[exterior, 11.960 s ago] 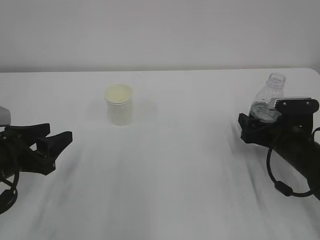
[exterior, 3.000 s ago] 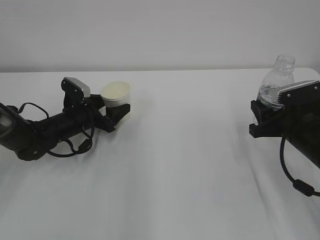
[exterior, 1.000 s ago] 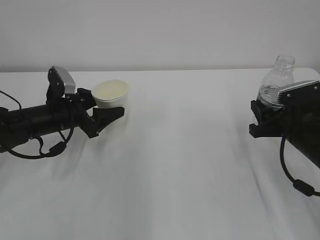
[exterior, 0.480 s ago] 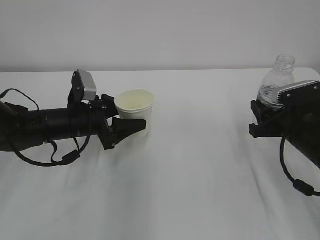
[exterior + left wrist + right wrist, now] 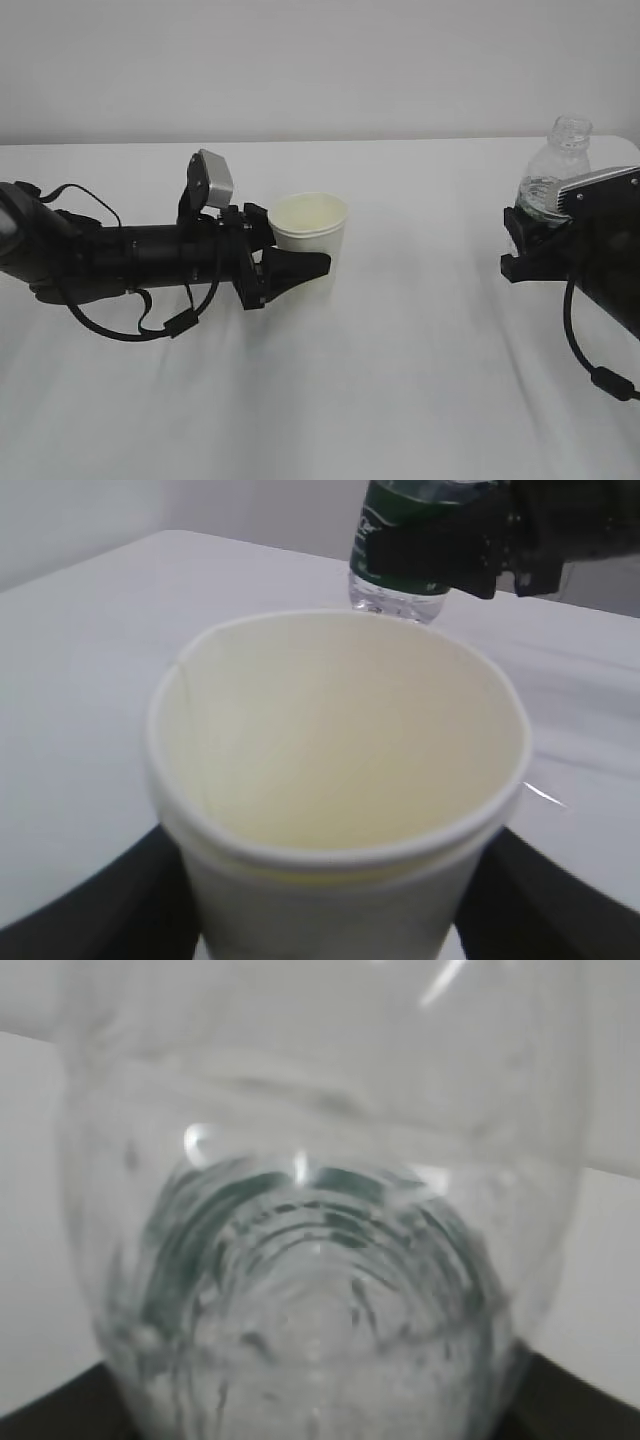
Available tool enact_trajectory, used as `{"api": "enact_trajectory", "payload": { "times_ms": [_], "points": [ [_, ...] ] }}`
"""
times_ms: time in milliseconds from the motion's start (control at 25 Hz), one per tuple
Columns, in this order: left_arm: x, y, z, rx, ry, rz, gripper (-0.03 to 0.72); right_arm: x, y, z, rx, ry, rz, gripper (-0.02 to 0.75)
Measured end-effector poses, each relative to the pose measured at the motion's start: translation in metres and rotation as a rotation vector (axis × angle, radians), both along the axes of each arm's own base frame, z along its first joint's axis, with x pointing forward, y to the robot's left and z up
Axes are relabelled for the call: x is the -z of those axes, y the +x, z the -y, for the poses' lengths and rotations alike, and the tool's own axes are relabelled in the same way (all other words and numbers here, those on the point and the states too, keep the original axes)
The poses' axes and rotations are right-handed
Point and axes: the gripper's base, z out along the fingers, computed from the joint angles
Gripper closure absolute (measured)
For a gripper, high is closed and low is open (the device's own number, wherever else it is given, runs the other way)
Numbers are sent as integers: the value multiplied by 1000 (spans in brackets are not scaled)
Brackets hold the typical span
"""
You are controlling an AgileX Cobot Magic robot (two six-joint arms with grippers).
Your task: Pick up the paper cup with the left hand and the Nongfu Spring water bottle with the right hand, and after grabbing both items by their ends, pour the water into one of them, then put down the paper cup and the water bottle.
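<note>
The white paper cup [image 5: 308, 240] stands upright in my left gripper [image 5: 295, 266], whose black fingers are shut on its lower wall; it is near the table's middle. In the left wrist view the paper cup [image 5: 335, 780] fills the frame, its pale yellowish inside showing nothing in it, with dark fingers [image 5: 100, 900] at both sides. At the far right my right gripper [image 5: 530, 245] is shut on the clear Nongfu Spring water bottle [image 5: 555, 175], held upright with its capless neck on top. The bottle [image 5: 320, 1220] fills the right wrist view, and water shows low inside. Its green label [image 5: 400, 525] shows beyond the cup.
A white table [image 5: 400, 380] spreads under both arms, with a pale wall behind. The left arm [image 5: 110, 255] lies low across the table's left side with looped black cables. A black cable [image 5: 595, 370] hangs from the right arm.
My left gripper has carried the paper cup to the right, toward the table's middle. The right gripper has closed on the bottle and lifted it a little.
</note>
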Motion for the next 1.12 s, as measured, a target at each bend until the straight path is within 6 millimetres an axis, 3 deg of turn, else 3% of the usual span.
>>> {"api": "enact_trajectory", "payload": {
  "times_ms": [600, 1000, 1120],
  "points": [
    [1, -16, 38, 111, -5, 12, 186, -35, -12, -3, -23, -14, -25, 310],
    [-8, -5, 48, 118, -35, 11, 186, -58, -22, -13, -65, -27, -39, 310],
    [-2, 0, 53, 132, -37, -13, 187, -65, -26, -12, -64, -35, -45, 310]
  ]
}}
